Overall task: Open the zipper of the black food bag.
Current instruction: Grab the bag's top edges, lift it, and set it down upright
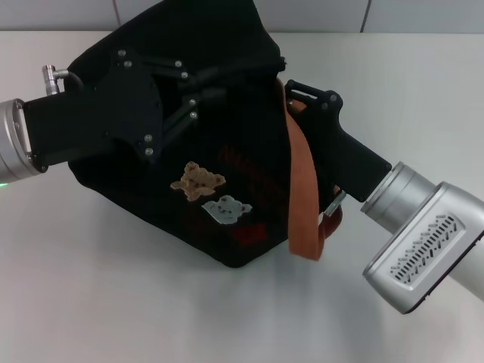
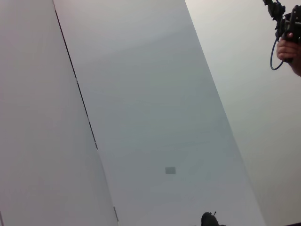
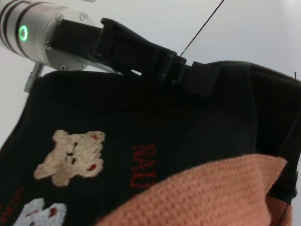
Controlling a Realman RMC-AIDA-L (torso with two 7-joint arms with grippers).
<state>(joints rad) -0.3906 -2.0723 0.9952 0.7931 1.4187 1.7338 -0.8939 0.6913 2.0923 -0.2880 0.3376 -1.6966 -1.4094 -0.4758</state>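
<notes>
The left gripper is clenched on the top edge of the black food bag; in the right wrist view its black fingers pinch the bag's upper seam. The right gripper reaches in at the bag's other top corner, beside the orange-brown strap handle; whether its jaws are clenched or released cannot be told, since the strap and bag hide the tips. The bag stands tilted on the white table, its side with the tan bear patch and white bear patch turned up toward the head camera. The zipper along the bag's top seam cannot be made out between the two grippers.
</notes>
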